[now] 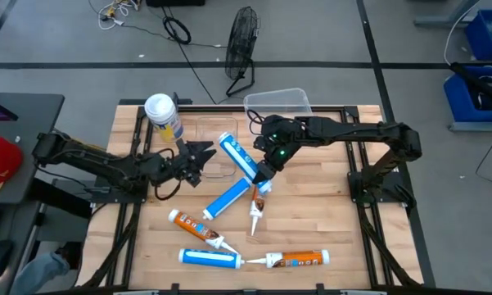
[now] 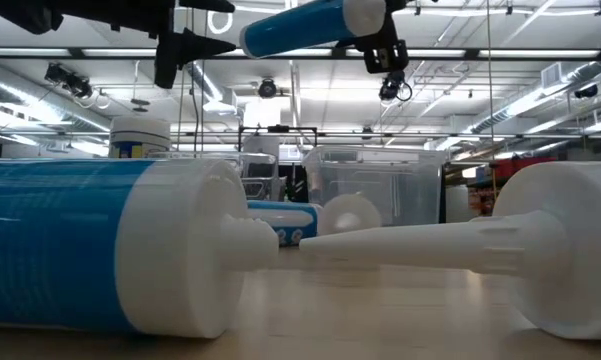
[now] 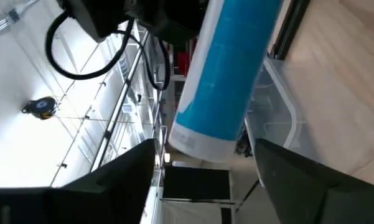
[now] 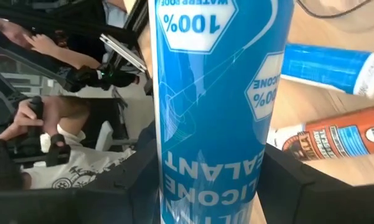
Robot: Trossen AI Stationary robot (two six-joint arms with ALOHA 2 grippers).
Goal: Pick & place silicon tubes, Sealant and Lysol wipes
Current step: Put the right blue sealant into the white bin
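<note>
High view: right gripper (image 1: pixel 260 172) clenched around a raised blue silicone tube (image 1: pixel 238 156), left gripper (image 1: pixel 198 158) released nearby.

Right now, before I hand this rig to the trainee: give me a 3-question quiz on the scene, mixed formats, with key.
1. Multiple choice: what is the right gripper holding above the table?
A. an orange tube
B. a blue tube
C. nothing

2. True or false: the Lysol wipes lie on their side.

3. Fill in: the left gripper, beside the held tube, has its fingers ____.

Key
1. B. The fingers are shut on the blue tube, which is off the table.
2. False. The Lysol wipes stand upright near the table's far left corner.
3. open
</note>
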